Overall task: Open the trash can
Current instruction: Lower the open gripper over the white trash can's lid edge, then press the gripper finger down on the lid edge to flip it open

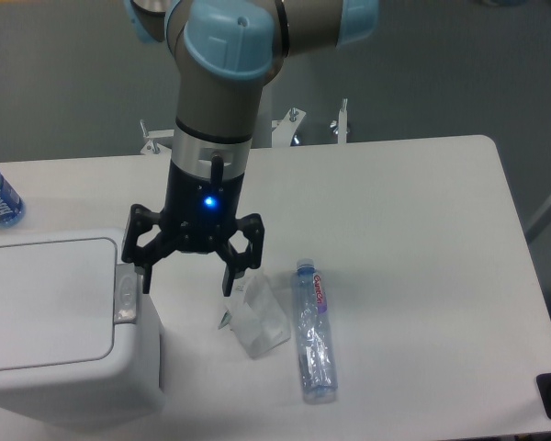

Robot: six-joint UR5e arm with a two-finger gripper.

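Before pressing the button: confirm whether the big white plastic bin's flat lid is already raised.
No. The big white plastic bin's flat lid lies flush and closed, with the open gripper beside its grey button.

A white table [422,211] with rounded corners stood on a dull grey floor [64,73] under even light.

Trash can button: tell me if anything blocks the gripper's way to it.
Nothing visible does. The open gripper hangs right beside the trash can, next to its grey push-button. The crumpled wrapper lies on the far side.
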